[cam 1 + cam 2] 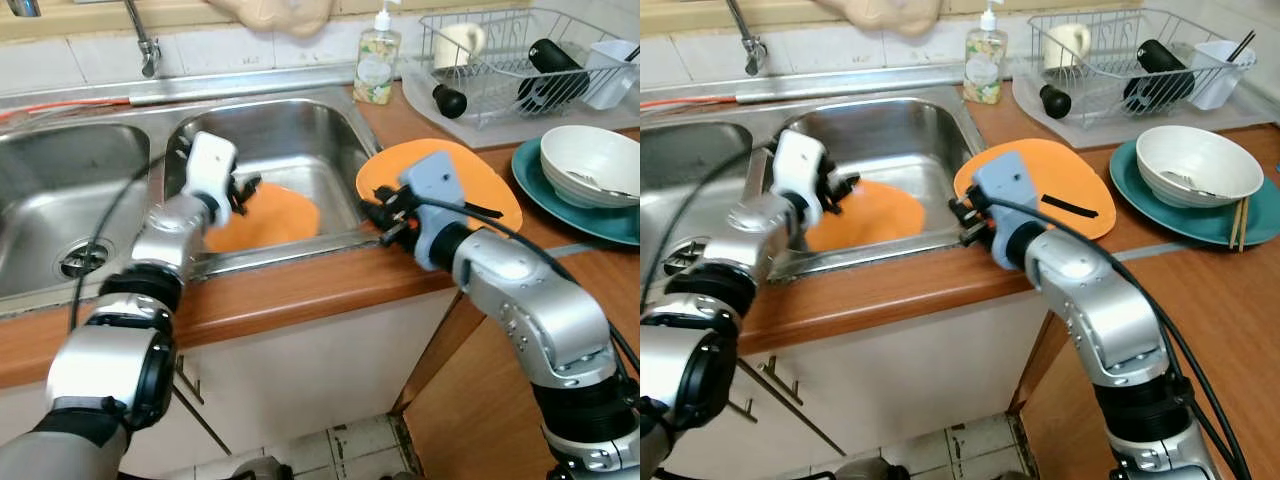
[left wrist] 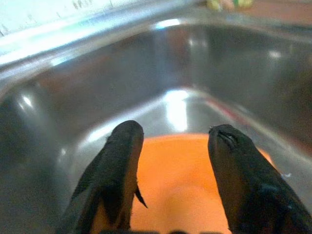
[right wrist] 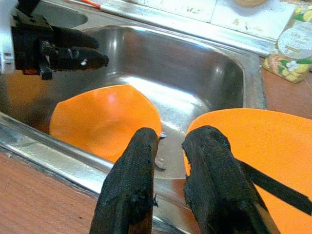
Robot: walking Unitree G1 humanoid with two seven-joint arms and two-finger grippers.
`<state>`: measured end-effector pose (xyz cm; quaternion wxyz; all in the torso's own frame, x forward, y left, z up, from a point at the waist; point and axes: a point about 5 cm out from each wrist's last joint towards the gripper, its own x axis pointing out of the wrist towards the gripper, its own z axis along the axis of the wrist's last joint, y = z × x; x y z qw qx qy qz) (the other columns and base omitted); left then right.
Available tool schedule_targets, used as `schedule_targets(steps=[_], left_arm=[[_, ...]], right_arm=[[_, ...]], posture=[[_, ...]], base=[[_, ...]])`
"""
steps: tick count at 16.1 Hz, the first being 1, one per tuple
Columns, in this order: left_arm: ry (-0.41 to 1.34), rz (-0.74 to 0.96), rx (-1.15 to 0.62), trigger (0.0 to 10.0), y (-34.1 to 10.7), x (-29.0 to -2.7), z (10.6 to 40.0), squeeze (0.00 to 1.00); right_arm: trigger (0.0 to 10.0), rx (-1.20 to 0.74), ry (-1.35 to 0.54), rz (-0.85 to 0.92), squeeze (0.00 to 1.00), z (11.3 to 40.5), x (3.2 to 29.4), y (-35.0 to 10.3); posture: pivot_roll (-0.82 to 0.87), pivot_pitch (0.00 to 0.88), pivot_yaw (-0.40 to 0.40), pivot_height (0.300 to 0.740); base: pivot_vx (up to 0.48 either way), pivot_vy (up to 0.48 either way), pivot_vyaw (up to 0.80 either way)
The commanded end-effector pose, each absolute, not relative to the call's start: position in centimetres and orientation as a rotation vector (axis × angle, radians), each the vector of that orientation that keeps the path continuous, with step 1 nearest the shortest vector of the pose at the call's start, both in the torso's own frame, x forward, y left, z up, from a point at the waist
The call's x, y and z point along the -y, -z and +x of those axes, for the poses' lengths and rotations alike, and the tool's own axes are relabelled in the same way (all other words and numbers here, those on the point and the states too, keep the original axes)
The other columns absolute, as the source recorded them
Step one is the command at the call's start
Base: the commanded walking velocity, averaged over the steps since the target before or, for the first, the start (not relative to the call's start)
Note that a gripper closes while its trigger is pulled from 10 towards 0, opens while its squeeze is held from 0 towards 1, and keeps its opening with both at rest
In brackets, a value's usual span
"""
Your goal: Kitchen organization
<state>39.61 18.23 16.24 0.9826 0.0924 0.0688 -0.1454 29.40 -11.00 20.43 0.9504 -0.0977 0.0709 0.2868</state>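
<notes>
The left tool hangs inside the right sink basin, fingers spread, holding nothing — an orange plate lies on the basin floor directly beneath its fingertips. The right tool sits at the counter's front edge by the sink rim, fingers slightly parted and empty — a second orange plate lies on the counter just beside it.

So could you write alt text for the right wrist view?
The right gripper hovers, fingers slightly apart, at the edge of an orange plate on the counter. Beyond it, the left gripper reaches over a second orange plate in the steel sink.
</notes>
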Motion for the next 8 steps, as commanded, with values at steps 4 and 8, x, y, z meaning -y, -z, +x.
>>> schedule_targets(steps=[4, 8], left_arm=[[0.297, 0.187, -0.136, 10.0, -16.23, -18.23, 39.57, 1.00], [0.297, 0.187, -0.136, 10.0, -16.23, -18.23, 39.57, 1.00]], right_arm=[[10.0, -0.168, -0.570, -0.195, 0.01, 29.49, 11.17, -20.11], [10.0, -0.168, -0.570, -0.195, 0.01, 29.49, 11.17, -20.11]], posture=[[-0.06, 0.000, 0.057, 0.740], [-0.06, 0.000, 0.057, 0.740]], base=[[0.000, 0.000, 0.00], [0.000, 0.000, 0.00]])
